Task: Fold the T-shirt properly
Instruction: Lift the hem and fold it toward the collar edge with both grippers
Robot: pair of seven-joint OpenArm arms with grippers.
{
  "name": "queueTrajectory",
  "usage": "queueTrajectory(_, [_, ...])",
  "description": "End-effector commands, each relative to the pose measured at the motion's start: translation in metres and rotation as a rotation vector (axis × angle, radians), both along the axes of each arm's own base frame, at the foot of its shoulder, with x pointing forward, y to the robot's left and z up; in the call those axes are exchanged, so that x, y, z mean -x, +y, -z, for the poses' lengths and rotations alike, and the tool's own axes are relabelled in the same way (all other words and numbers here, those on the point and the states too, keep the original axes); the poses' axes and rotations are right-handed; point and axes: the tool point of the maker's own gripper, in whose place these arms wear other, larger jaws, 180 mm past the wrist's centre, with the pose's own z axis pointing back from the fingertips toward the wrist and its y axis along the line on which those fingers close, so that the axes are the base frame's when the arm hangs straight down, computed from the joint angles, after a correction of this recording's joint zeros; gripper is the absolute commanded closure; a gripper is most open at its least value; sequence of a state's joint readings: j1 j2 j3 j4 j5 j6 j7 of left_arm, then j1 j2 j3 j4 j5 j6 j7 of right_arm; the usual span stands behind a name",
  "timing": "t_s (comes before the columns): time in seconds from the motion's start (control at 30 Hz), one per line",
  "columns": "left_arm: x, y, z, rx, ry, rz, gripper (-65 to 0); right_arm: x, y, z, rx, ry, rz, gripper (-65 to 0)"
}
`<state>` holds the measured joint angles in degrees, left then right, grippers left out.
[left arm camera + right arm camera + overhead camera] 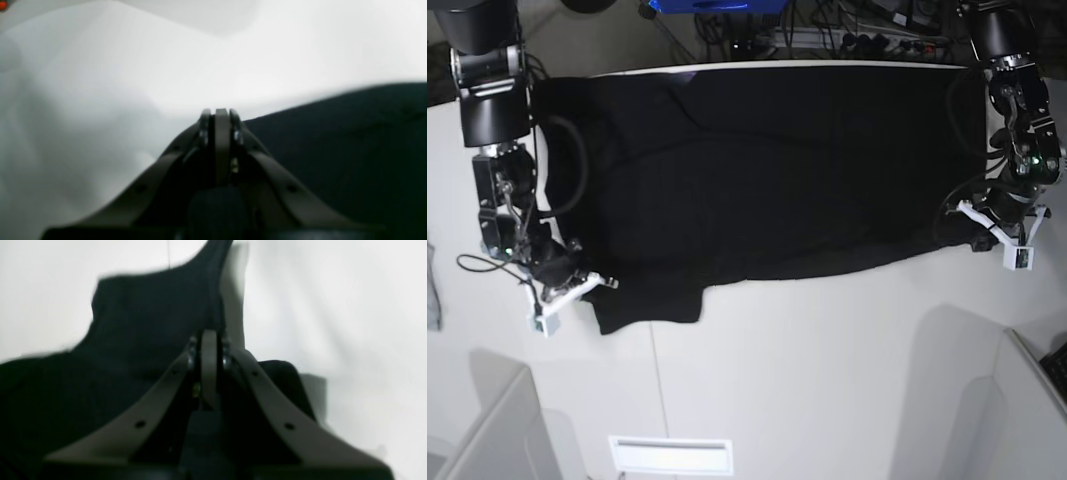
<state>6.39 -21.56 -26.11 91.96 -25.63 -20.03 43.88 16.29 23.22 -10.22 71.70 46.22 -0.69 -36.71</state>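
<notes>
White table (827, 380), no legible writing: plain black T-shirt (767, 170) partly lifted off the table, left gripper (997, 238) and right gripper (577, 290) each pinched closed at its near edge.

1. White table (807, 380), broad flat top.
2. Blue item (712, 5) at the far edge, cut off by the frame.
3. Tangle of dark cables (867, 35) behind the table.
4. Grey cloth (432, 295) at the left border.
</notes>
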Motion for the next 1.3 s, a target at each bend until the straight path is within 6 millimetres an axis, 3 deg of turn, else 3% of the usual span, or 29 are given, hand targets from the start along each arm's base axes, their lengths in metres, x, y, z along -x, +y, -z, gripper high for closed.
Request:
queueTrajectory(0.0, [-0.005, 0.009, -0.02, -0.026, -0.045, -0.01, 0.0, -0.013, -0.003, -0.023, -0.001, -0.059, -0.003, 0.0])
queueTrajectory(0.4, [0.014, 0.013, -0.046, -0.098, 0.007, 0.03, 0.0, 0.016, -0.019, -0.041, -0.039, -0.064, 0.038, 0.0])
queueTrajectory(0.93, [0.045, 0.013, -0.038, -0.14, 0.066, 0.046, 0.0, 0.062, -0.034, -0.055, -0.039, -0.039, 0.056, 0.0])
queueTrajectory(1.27, [0.053, 0.005, -0.044, -0.166, 0.063, 0.073, 0.0, 0.086, -0.021, -0.057, -0.084, -0.006, 0.053, 0.0])
